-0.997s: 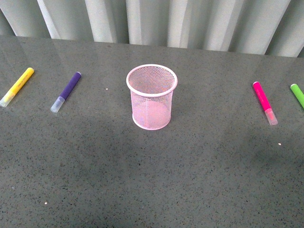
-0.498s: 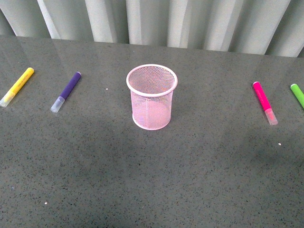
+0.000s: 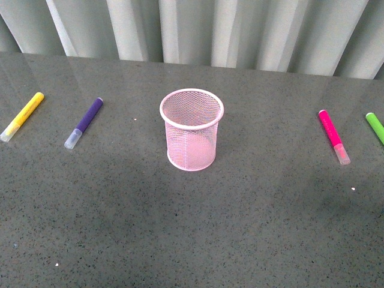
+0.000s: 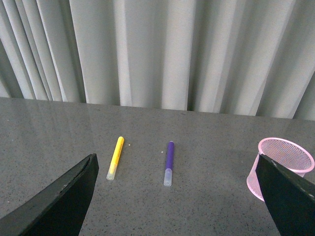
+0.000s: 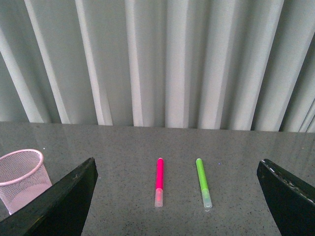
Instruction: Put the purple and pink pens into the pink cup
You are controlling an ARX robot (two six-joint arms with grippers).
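1. The pink cup (image 3: 192,129) stands upright near the middle of the surface (image 3: 198,240), mouth up. It is well apart from every pen.
2. The purple pen (image 3: 84,123) lies flat on the left part of the surface, between the cup and the yellow marker (image 3: 22,116). Its clear cap points toward the near edge and its purple end toward the far edge, slightly slanted. It touches nothing else.
3. The yellow marker lies further toward the left edge, roughly parallel to the purple pen and apart from it.
4. The pink pen (image 3: 333,136) lies flat on the right part of the surface, clear cap toward the near edge. It is well apart from the cup.
5. The green marker (image 3: 375,127) lies beyond the pink pen toward the right edge, partly cut off in the front view. The right wrist view shows the two side by side, not touching.
6. Left end effector (image 4: 175,157): jaws spread wide with nothing between them. Its dark fingers (image 4: 64,196) frame the purple pen and yellow marker from above the surface.
7. Right end effector (image 5: 177,161): jaws likewise spread wide and holding nothing. Its fingers (image 5: 59,201) frame the pink pen and green marker.
8. A pale pleated curtain (image 3: 192,30) hangs behind the far edge.
9. Both task pens are on the surface, outside the cup.
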